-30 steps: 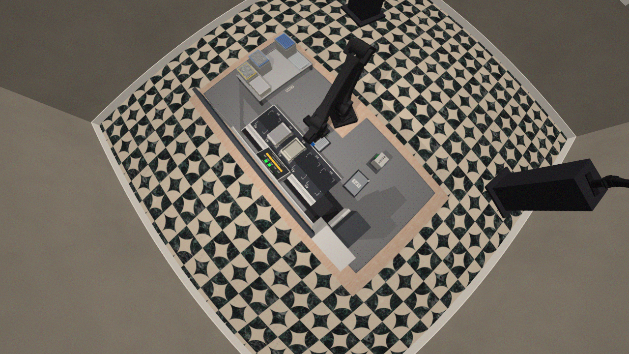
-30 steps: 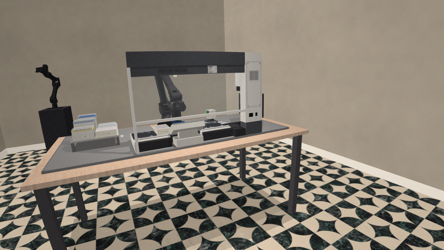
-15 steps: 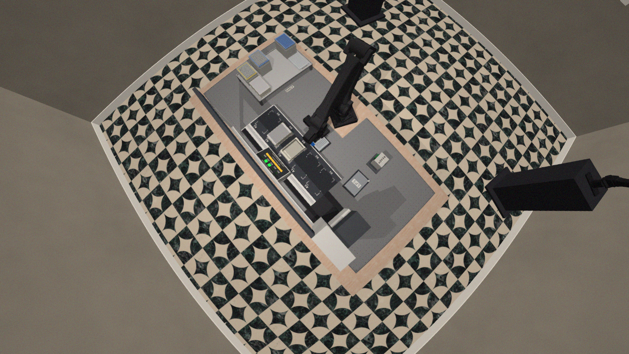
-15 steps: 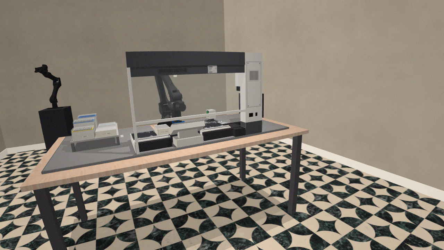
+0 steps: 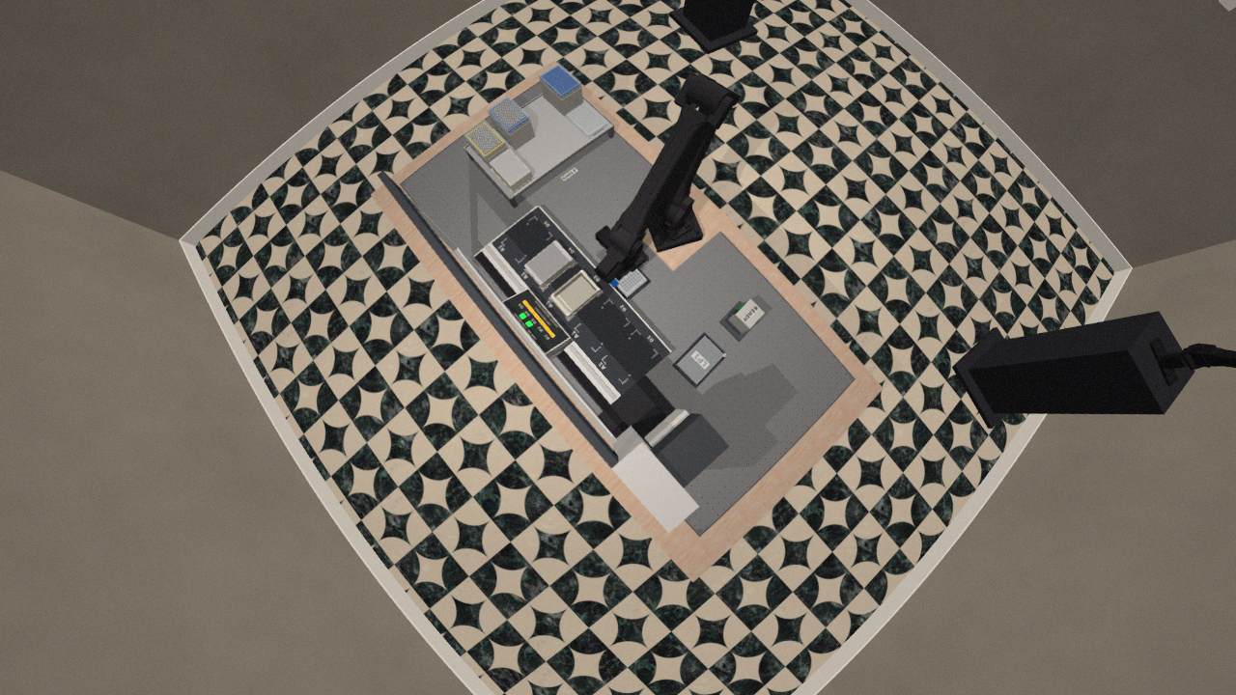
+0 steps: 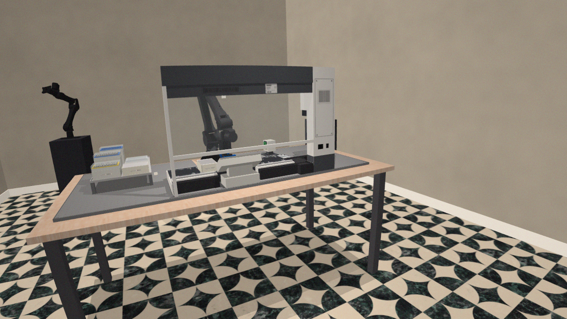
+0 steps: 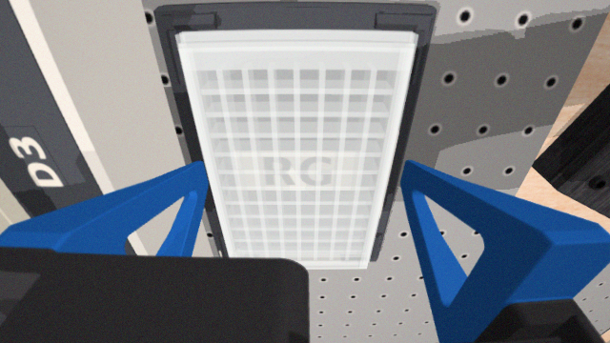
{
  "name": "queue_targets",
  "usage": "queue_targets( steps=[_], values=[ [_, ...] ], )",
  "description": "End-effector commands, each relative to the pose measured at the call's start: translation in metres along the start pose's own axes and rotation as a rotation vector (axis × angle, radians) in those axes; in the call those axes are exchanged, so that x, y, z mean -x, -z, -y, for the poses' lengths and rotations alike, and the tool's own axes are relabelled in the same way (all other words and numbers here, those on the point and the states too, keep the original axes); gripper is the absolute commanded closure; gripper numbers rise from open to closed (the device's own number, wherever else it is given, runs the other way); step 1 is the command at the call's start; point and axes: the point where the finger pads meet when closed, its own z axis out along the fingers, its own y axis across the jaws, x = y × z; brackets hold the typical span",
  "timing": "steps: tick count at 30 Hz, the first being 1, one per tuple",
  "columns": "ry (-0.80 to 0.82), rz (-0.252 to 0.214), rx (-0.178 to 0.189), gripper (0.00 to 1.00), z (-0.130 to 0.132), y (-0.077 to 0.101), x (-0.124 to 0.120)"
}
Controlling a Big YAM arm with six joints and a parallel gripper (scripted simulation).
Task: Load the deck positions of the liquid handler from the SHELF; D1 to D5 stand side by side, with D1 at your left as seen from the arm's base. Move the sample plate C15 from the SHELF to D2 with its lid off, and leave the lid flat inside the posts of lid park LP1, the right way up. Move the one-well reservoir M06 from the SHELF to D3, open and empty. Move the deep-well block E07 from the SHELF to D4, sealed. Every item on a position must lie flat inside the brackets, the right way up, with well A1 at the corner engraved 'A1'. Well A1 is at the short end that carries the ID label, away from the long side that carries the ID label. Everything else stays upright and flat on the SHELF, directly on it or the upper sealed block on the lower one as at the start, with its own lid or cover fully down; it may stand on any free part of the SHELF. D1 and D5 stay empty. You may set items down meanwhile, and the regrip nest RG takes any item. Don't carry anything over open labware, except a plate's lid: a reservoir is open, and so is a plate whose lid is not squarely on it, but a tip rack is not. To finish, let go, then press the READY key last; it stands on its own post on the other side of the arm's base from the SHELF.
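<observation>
A clear sample plate (image 7: 305, 119) (image 5: 633, 281) with a grid of wells lies flat in the dark regrip nest RG (image 7: 300, 14), whose letters show through it. A clear lid seems to sit on it. My gripper (image 7: 304, 171) (image 5: 618, 278) is open. Its blue fingers stand on either long side of the plate near its near end, apart from it. On the deck a pale sealed block (image 5: 548, 262) lies in D4 and an open reservoir (image 5: 576, 293) in D3. Lid park LP1 (image 5: 700, 358) holds nothing.
The SHELF (image 5: 552, 142) at the far end carries blue-topped racks (image 5: 560, 82) (image 5: 510, 112), a yellow-edged one (image 5: 486, 138), a white block (image 5: 512, 170) and a plate (image 5: 590, 119). The READY key (image 5: 744, 318) stands on the other side of the arm's base from the SHELF. The handler's frame (image 6: 238, 79) spans the deck.
</observation>
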Motion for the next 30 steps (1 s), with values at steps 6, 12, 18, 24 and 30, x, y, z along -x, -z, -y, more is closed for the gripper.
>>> queue_targets(
  steps=[6, 12, 18, 24, 30],
  values=[
    [-0.015, -0.008, 0.055, 0.00, -0.025, 0.024, 0.000],
    [-0.015, -0.008, 0.048, 0.00, -0.021, 0.032, -0.002],
    [-0.009, -0.007, 0.044, 0.00, -0.018, 0.038, -0.002],
    [-0.004, -0.011, 0.059, 0.00, -0.024, 0.053, -0.005],
    [-0.003, -0.011, 0.060, 0.00, -0.023, 0.064, -0.005]
  ],
)
